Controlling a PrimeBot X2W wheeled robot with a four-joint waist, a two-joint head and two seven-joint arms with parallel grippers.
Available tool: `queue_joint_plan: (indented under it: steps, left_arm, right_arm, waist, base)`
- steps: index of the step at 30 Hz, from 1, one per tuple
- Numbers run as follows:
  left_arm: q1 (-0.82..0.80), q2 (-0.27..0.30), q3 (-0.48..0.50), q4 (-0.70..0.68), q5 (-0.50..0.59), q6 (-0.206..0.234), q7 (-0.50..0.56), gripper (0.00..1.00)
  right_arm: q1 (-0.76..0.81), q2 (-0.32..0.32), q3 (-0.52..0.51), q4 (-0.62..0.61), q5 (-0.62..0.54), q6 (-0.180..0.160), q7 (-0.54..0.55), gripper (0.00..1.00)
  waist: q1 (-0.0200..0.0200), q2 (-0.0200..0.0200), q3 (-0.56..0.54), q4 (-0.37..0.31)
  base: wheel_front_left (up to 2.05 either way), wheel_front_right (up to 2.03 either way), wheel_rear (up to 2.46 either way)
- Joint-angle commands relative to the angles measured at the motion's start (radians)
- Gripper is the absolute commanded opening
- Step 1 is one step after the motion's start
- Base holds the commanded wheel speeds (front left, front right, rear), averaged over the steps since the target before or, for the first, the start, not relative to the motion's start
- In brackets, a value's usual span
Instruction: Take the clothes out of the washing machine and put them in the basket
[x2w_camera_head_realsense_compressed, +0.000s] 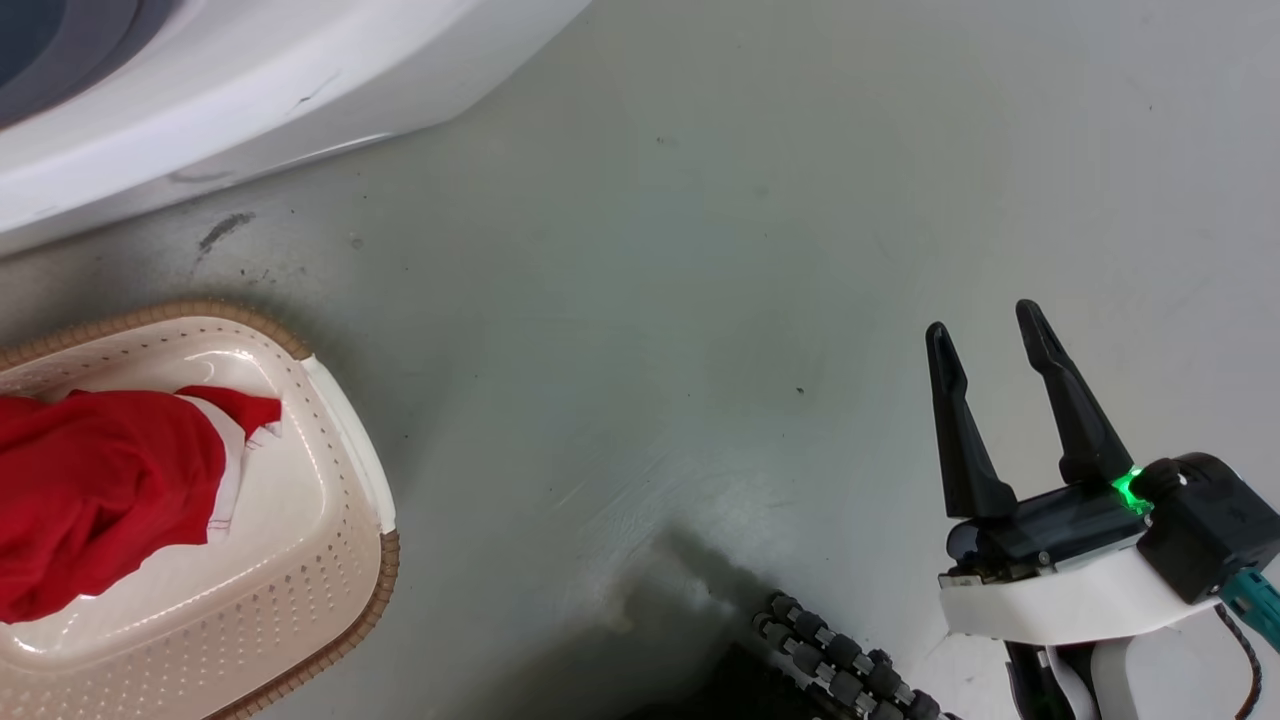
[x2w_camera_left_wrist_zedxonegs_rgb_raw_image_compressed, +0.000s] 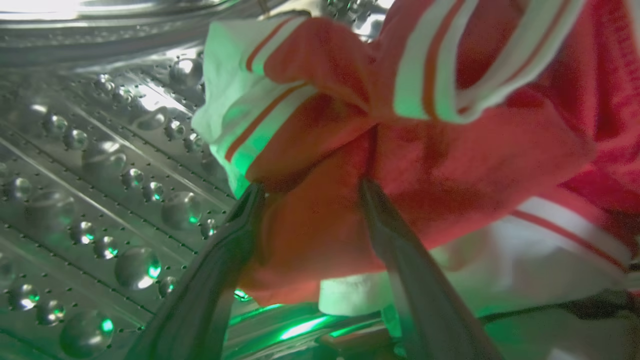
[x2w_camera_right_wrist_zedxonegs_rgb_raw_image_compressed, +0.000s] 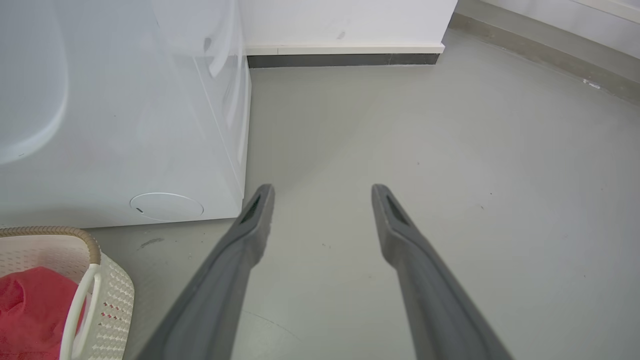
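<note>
Inside the washing machine's steel drum (x2w_camera_left_wrist_zedxonegs_rgb_raw_image_compressed: 100, 175), a red garment with white stripes (x2w_camera_left_wrist_zedxonegs_rgb_raw_image_compressed: 450, 165) lies bunched up. My left gripper (x2w_camera_left_wrist_zedxonegs_rgb_raw_image_compressed: 310, 187) is open, its two fingers straddling a fold of that garment, with the tips pressed into the cloth. Another red garment (x2w_camera_head_realsense_compressed: 100, 490) lies in the basket (x2w_camera_head_realsense_compressed: 330, 560) on the floor in front of the white washing machine (x2w_camera_head_realsense_compressed: 250, 80). My right gripper (x2w_camera_head_realsense_compressed: 985, 322) hangs open and empty over the bare floor, well to the right of the basket. The right wrist view shows the right gripper (x2w_camera_right_wrist_zedxonegs_rgb_raw_image_compressed: 322, 187), the basket (x2w_camera_right_wrist_zedxonegs_rgb_raw_image_compressed: 117, 300), its garment (x2w_camera_right_wrist_zedxonegs_rgb_raw_image_compressed: 30, 310) and the washing machine's side (x2w_camera_right_wrist_zedxonegs_rgb_raw_image_compressed: 125, 125).
Grey floor (x2w_camera_head_realsense_compressed: 700, 300) stretches between the basket and my right arm. A black roller-studded wheel of my own base shows at the bottom edge. A white wall with a dark baseboard (x2w_camera_right_wrist_zedxonegs_rgb_raw_image_compressed: 345, 60) stands behind the machine.
</note>
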Motion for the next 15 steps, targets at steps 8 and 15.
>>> queue_joint_plan:
  steps: [8, 15]
  left_arm:
    - [-0.034, -0.016, -0.034, 0.060, -0.019, 0.001, -0.019, 1.00]
    - [-0.042, -0.025, -0.075, 0.054, -0.058, 0.001, -0.040, 0.00]
  right_arm:
    - [0.026, 0.002, 0.002, -0.029, 0.007, -0.001, -0.002, 1.00]
    - [0.037, 0.002, -0.001, -0.037, 0.008, -0.001, -0.002, 1.00]
  waist:
    - [-0.0001, 0.0000, 0.028, 0.007]
    - [-0.0001, 0.0000, 0.036, 0.011]
  base:
    - [0.00, 0.00, 0.00]
    - [0.00, 0.00, 0.00]
